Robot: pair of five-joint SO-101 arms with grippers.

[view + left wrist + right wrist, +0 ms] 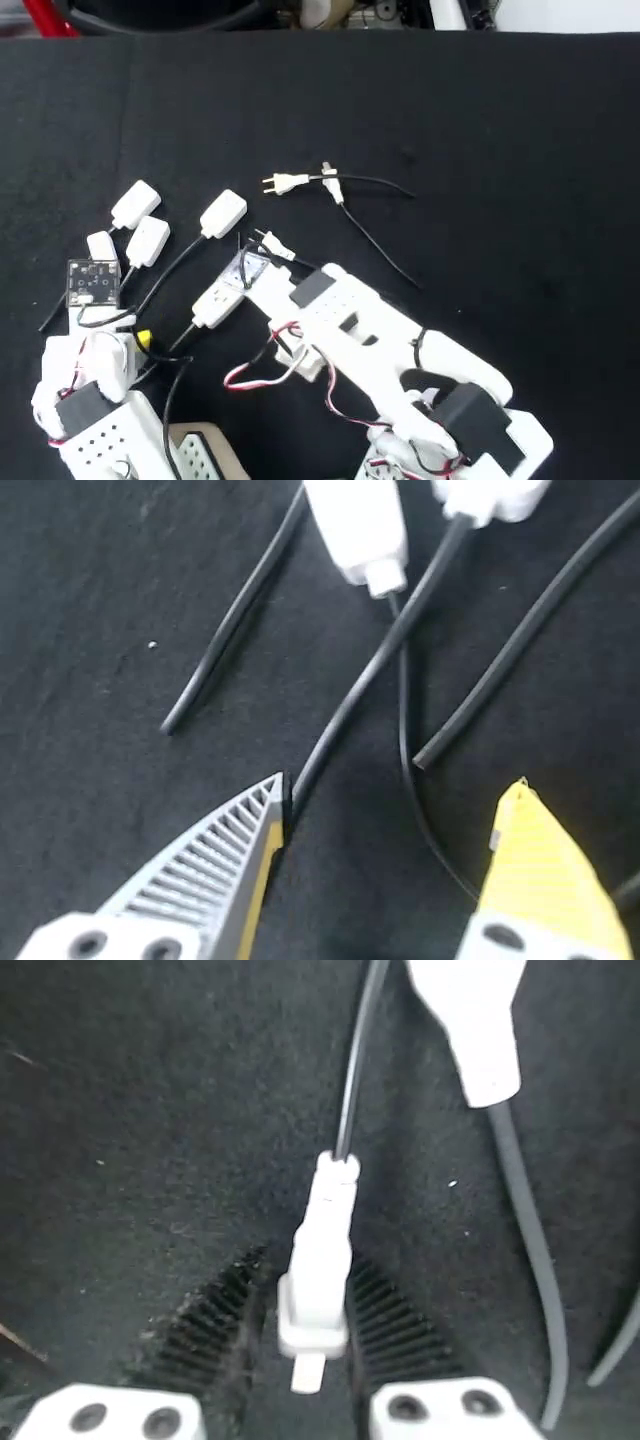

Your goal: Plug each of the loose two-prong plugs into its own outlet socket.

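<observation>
Nearest the lens in the high view are the two arms at the near edge of the table (pixel 520 140). The right gripper (pixel 250 264) is pinched on a two-prong plug (pixel 272 245) left of the table's middle, near a white outlet socket (pixel 215 303) but not in it. Two more loose plugs (pixel 285 183) lie just beside each other around the table's middle (their cords trail toward the right edge) and another lies by the right arm's wrist, so I count four plugs. I make it five sockets, all white and clustered toward the left edge, one partly hidden behind the left arm. No plug looks seated, so I judge the task barely begun: one plug is in hand, none is inserted, and three remain. In the left wrist view the left gripper (pixel 399 780) stands spread, its grey and yellow fingers well apart. Only black cords (pixel 350 700) cross the cloth between them, with two socket ends beyond. In the right wrist view the ribbed black fingers (pixel 395 1310) press on both sides of the held plug, prongs toward the camera, its cord running off beside another plug.
</observation>
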